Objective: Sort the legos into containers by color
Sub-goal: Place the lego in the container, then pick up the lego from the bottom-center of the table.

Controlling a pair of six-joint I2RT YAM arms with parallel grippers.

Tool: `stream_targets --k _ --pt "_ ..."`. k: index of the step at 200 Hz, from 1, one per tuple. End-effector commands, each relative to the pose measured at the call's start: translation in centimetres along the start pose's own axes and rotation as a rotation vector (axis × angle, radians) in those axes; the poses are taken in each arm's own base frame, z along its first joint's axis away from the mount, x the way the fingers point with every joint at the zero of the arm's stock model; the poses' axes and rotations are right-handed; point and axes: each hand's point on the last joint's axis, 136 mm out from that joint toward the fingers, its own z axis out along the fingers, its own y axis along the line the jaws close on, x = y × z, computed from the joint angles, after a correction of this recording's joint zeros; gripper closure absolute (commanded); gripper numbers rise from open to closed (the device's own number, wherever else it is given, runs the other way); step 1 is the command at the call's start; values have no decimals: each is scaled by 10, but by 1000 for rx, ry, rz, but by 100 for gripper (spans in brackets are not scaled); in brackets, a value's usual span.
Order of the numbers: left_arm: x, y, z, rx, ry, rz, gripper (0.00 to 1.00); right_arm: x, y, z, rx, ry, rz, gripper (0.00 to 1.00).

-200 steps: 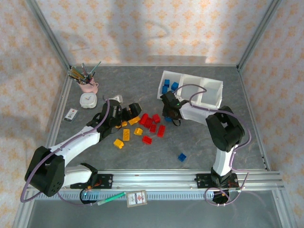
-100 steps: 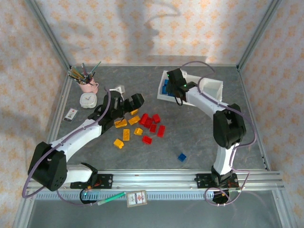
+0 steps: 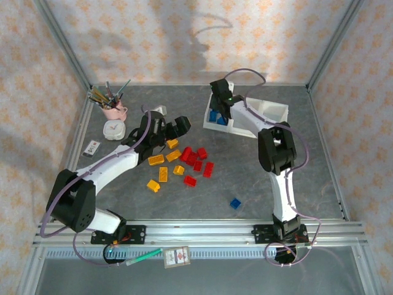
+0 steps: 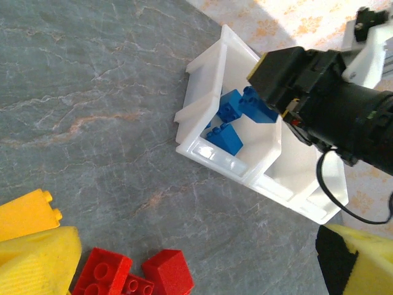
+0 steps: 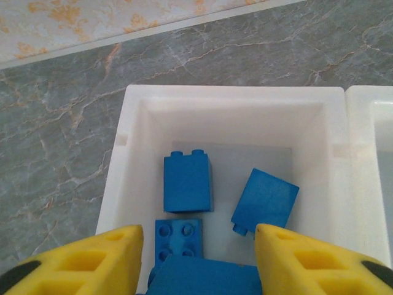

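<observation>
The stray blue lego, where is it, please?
In the top view, the stray blue lego lies alone, right of and nearer than the red legos.

The top camera looks down from high at the 6 o'clock side, and both wrist cameras share the blue-brick compartment (image 5: pixel 227 98) of the white tray (image 4: pixel 209 67), the right one close overhead, the left one farther and slanting.

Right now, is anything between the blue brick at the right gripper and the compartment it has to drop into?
Nothing visible. The right gripper hangs directly over the tray's end compartment, with the blue brick between its fingers. Below it lie only other blue bricks, with bare floor beside them.
</observation>
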Motion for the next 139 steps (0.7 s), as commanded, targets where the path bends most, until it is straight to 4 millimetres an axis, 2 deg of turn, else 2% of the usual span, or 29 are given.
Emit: stream_targets --k 1,33,50,75,111,139 --pt "-16 -12 0 22 -39 30 1 -16 -5 -3 33 -28 -16 46" --pt "-18 -15 -2 27 -41 32 1 -23 -2 -14 10 -38 -19 39" --pt "-18 -16 -4 32 -42 31 1 -26 0 -25 -7 -38 -15 39" --pt "-17 -19 -9 46 -42 28 1 -19 2 -44 -71 -17 0 37" --pt "-7 -16 -16 58 -20 26 1 6 -6 -74 -129 28 43 33" --pt "7 -16 -23 69 19 43 1 37 -14 -95 -154 89 53 30"
